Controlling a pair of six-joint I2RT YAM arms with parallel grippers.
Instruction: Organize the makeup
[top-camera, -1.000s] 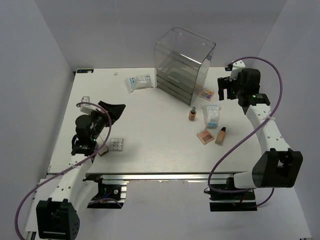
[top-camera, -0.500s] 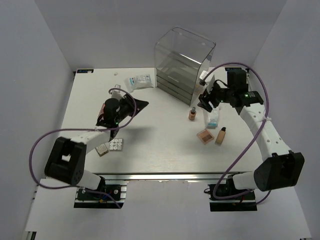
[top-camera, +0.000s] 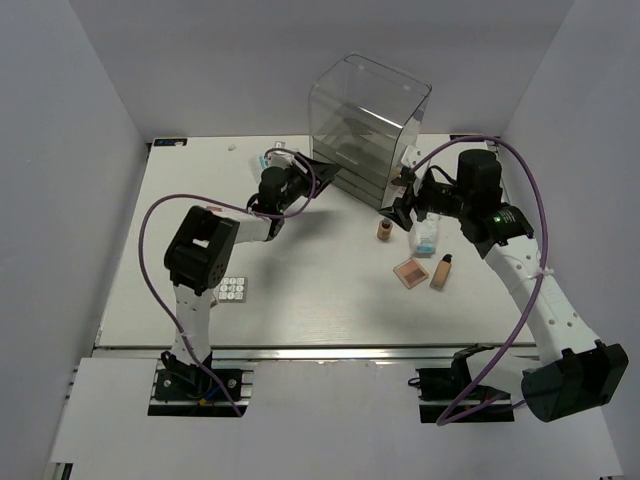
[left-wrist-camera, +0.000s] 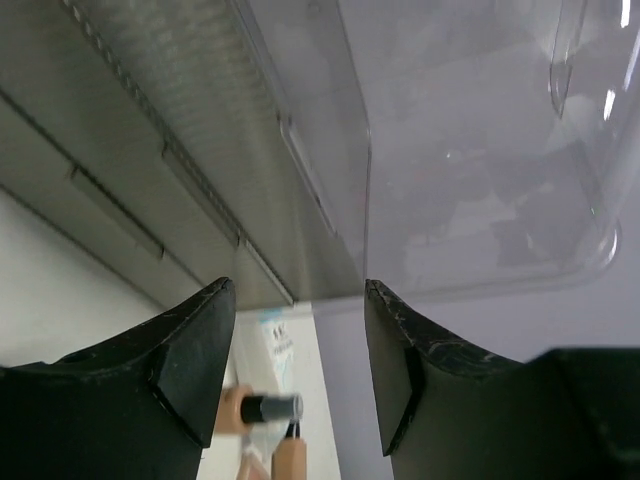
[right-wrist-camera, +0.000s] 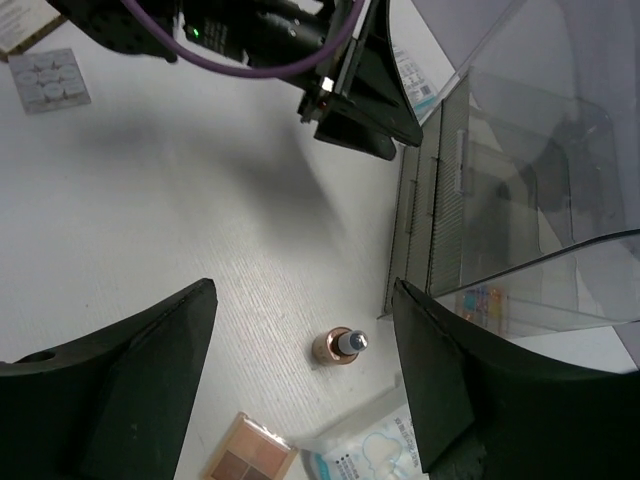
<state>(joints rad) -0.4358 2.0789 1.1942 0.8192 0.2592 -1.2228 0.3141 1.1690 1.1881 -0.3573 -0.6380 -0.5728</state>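
The makeup lies scattered on the white table (top-camera: 300, 300). A small tan foundation bottle (top-camera: 384, 229) (right-wrist-camera: 340, 346) stands upright, with my right gripper (top-camera: 398, 210) (right-wrist-camera: 302, 290) open above it and nothing held. Near it are a white-and-blue packet (top-camera: 424, 238) (right-wrist-camera: 385, 450), a peach palette (top-camera: 411, 272) (right-wrist-camera: 250, 455) and a lying foundation bottle (top-camera: 441, 270). A white grid palette (top-camera: 233, 289) (right-wrist-camera: 48, 80) sits at the near left. My left gripper (top-camera: 318, 170) (left-wrist-camera: 298, 300) is open and empty, close to the grey drawers (left-wrist-camera: 150, 190). Another packet (top-camera: 266, 160) shows partly behind the left arm.
The tall clear plastic box (top-camera: 370, 110) (right-wrist-camera: 540, 170) with grey drawers (top-camera: 350, 180) (right-wrist-camera: 440, 200) stands at the back centre. Purple cables loop from both arms. Through the box wall, the right wrist view shows a colourful flat item (right-wrist-camera: 480, 303).
The left arm swung from the near left edge to the back, up to the drawers. The right gripper came left and up over the upright bottle.
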